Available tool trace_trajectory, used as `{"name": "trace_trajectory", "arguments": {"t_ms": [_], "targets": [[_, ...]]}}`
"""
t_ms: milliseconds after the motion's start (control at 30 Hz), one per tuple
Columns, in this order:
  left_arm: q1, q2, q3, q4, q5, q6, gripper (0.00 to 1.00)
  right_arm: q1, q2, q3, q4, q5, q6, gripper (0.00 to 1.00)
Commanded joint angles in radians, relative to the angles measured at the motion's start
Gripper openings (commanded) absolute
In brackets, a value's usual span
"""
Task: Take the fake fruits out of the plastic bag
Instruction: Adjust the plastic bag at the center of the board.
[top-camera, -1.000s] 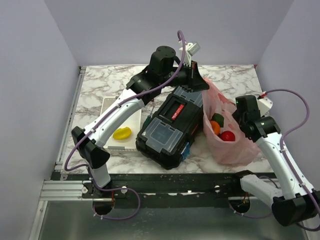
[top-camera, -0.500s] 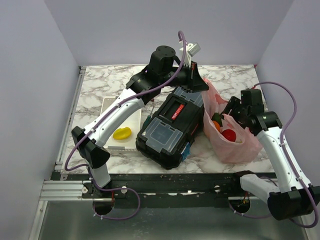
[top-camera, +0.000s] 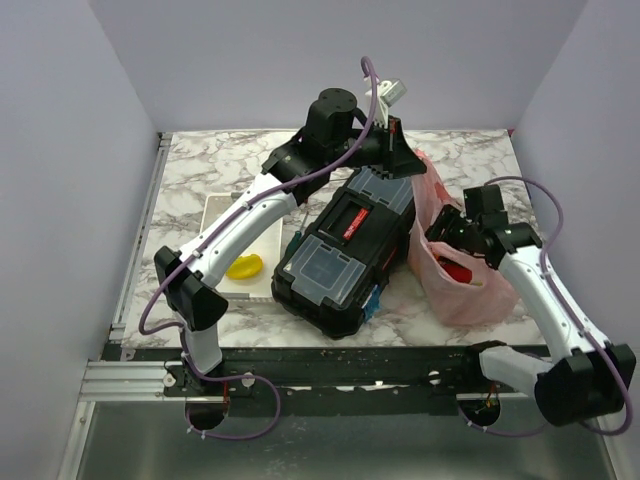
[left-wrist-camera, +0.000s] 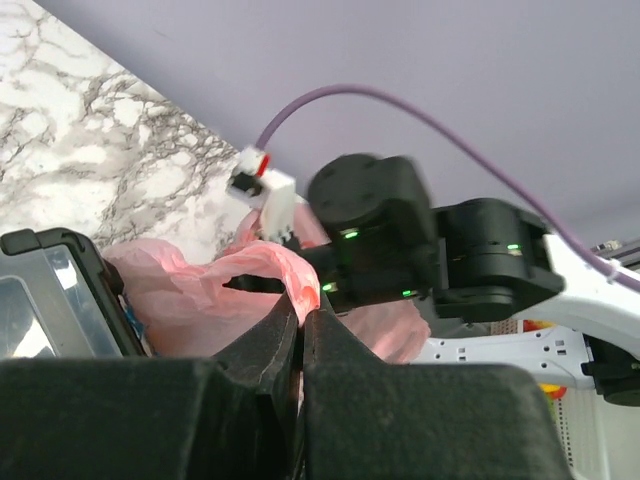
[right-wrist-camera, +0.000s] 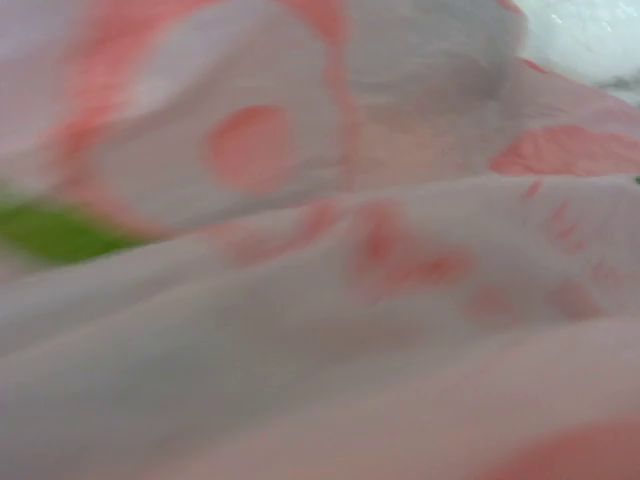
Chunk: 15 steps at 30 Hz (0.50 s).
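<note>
The pink plastic bag (top-camera: 472, 292) lies right of the toolbox, its mouth facing up and left. My left gripper (top-camera: 399, 150) holds its upper edge raised; in the left wrist view the left gripper (left-wrist-camera: 303, 310) is shut on a fold of pink film (left-wrist-camera: 290, 270). My right gripper (top-camera: 441, 236) reaches into the bag's mouth, and its fingers are not clear there. A red fake fruit (top-camera: 460, 271) shows inside the bag just below it. The right wrist view is filled by blurred pink film (right-wrist-camera: 380, 300), with a green patch (right-wrist-camera: 50, 232) at the left; no fingers show.
A black toolbox (top-camera: 345, 250) stands mid-table, touching the bag's left side. A white tray (top-camera: 222, 215) left of it holds a yellow fruit (top-camera: 244, 266). Grey walls close in the table at the back and sides.
My right gripper has swung left from the bag's right side into its mouth, covering the orange and green fruits. The left gripper still holds the bag's edge and has barely moved.
</note>
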Motion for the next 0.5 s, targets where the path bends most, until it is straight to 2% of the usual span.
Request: {"name": "trace_trajectory", "arguments": {"t_ms": [0, 133, 200, 267, 467], "targets": [[0.009, 0.029, 0.044, 0.080, -0.029, -0.008, 0.00, 0.002, 0.046, -0.052, 0.010, 0.214, 0.158, 0.66], [0.011, 0.081, 0.109, 0.069, -0.024, -0.006, 0.00, 0.002, 0.028, -0.060, -0.047, 0.456, 0.219, 0.72], [0.013, 0.107, 0.143, 0.046, -0.022, -0.003, 0.00, 0.003, 0.037, -0.070, -0.080, 0.514, 0.246, 0.81], [0.014, 0.124, 0.165, 0.030, -0.020, 0.001, 0.00, 0.003, 0.056, -0.090, -0.093, 0.515, 0.268, 0.90], [0.024, 0.121, 0.166, 0.031, -0.020, 0.003, 0.00, 0.002, 0.097, -0.164, -0.085, 0.442, 0.321, 0.92]]}}
